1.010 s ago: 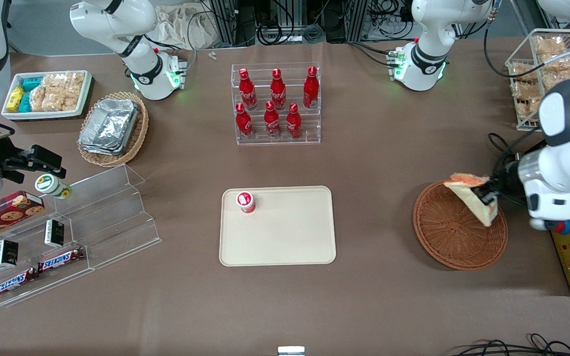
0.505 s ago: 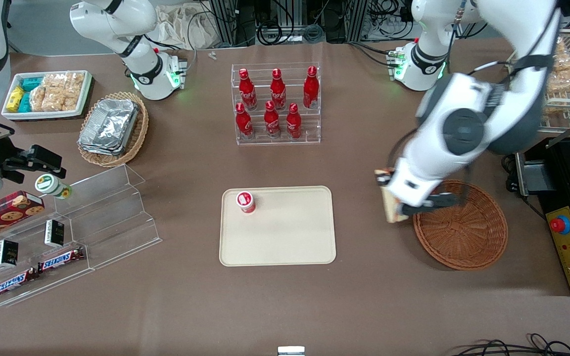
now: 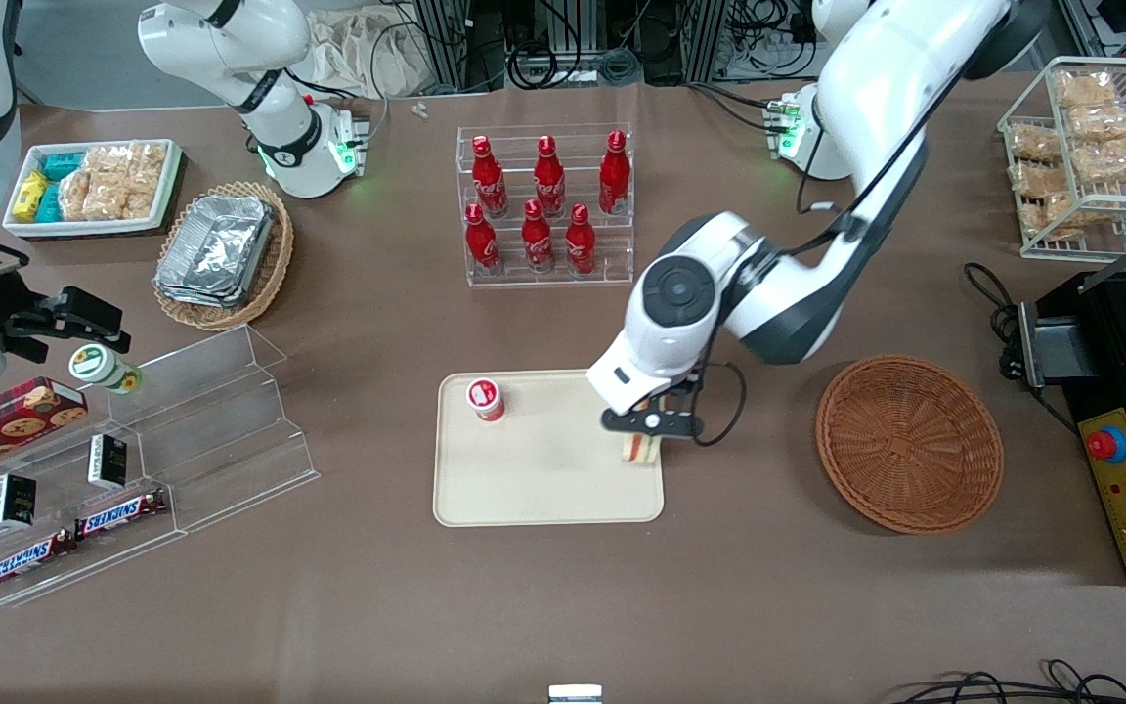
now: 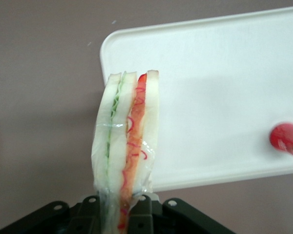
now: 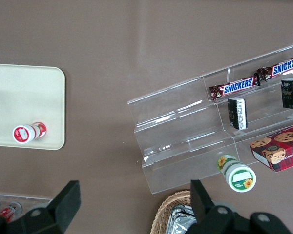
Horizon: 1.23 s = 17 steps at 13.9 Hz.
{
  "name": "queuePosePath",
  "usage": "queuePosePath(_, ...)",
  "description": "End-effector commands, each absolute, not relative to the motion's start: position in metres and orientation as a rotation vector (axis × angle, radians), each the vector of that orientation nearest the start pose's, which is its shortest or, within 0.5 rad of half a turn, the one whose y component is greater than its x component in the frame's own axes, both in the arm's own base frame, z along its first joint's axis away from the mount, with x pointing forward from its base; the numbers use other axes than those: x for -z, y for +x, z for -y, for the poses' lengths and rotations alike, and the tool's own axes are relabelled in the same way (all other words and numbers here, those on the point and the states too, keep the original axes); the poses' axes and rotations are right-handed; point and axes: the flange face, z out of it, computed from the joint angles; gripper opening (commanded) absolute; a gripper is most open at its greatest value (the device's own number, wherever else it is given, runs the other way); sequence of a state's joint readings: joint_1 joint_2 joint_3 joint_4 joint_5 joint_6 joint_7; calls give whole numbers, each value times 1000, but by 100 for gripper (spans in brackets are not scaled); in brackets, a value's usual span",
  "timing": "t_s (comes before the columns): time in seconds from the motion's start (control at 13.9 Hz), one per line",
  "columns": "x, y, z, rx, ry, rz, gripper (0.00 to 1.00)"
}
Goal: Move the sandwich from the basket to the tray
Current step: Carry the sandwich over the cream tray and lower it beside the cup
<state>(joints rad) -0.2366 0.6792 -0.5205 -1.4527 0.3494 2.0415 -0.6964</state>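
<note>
My left gripper [image 3: 648,437] hangs over the cream-beige tray [image 3: 543,489], at the tray's edge nearest the basket, shut on the sandwich [image 3: 640,449]. In the left wrist view the gripper [image 4: 118,214] pinches the plastic-wrapped sandwich [image 4: 129,141] on edge, with green and red-orange filling lines showing, above the tray's corner [image 4: 210,87]. The round reddish-brown wicker basket [image 3: 909,444] stands empty toward the working arm's end of the table, well apart from the gripper.
A small red-capped bottle [image 3: 486,399] stands on the tray's corner toward the parked arm; it also shows in the left wrist view [image 4: 285,139]. A clear rack of red bottles [image 3: 545,207] stands farther from the camera than the tray. Clear stepped shelves [image 3: 182,430] hold snacks.
My gripper has carried the sandwich from above the basket sideways across the table to the tray's near-basket edge. The basket is left empty.
</note>
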Motion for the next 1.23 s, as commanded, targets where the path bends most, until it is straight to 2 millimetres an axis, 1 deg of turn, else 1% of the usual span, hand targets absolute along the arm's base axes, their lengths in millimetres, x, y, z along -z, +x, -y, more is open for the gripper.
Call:
queuePosePath(0.0, -274, 588, 431, 32, -3132, -140, 0)
queuePosePath(0.07, -260, 587, 440, 71, -3159, -95, 0)
queuePosePath(0.14, -249, 588, 444, 98, -3176, -46, 0)
queuePosePath(0.22, -238, 587, 444, 99, -3171, -40, 2)
queuePosePath(0.29, -236, 588, 443, 108, -3164, -46, 29)
queuePosePath(0.36, -237, 589, 443, 114, -3164, -49, 76)
queuePosePath(0.43, -244, 591, 440, 126, -3165, -42, 100)
queuePosePath(0.51, -250, 596, 436, 141, -3164, -33, 100)
queuePosePath(0.58, -265, 600, 432, 172, -3162, -28, 100)
queuePosePath(0.65, -285, 603, 429, 213, -3167, -23, 100)
queuePosePath(0.72, -308, 606, 423, 248, -3155, -7, 100)
queuePosePath(0.87, -361, 598, 415, 259, -3102, 17, 100)
queuePosePath(0.94, -386, 595, 404, 251, -3056, 25, 100)
queuePosePath(1.08, -423, 581, 382, 157, -2937, -56, 100)
queuePosePath(1.15, -436, 584, 360, 109, -2909, -78, 100)
